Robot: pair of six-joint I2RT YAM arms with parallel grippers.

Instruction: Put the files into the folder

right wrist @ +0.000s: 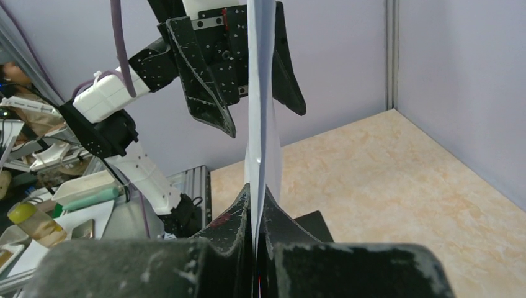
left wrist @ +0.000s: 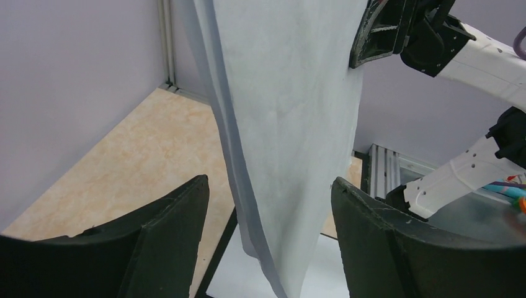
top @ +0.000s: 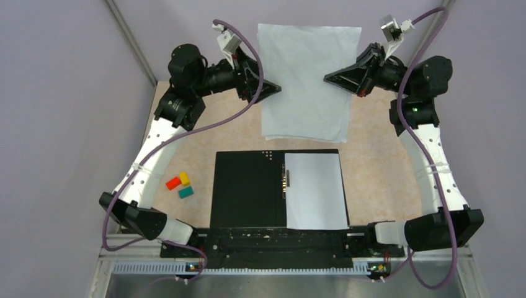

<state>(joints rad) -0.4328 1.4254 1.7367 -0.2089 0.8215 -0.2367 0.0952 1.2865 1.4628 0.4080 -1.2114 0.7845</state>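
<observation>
Files (top: 307, 81) aloft, edge in right gripper (top: 327, 78)

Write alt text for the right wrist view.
The right gripper is shut on the files, pale sheets seen edge-on and held upright. Beyond, the left gripper stands open either side of them, above a beige table.
</observation>
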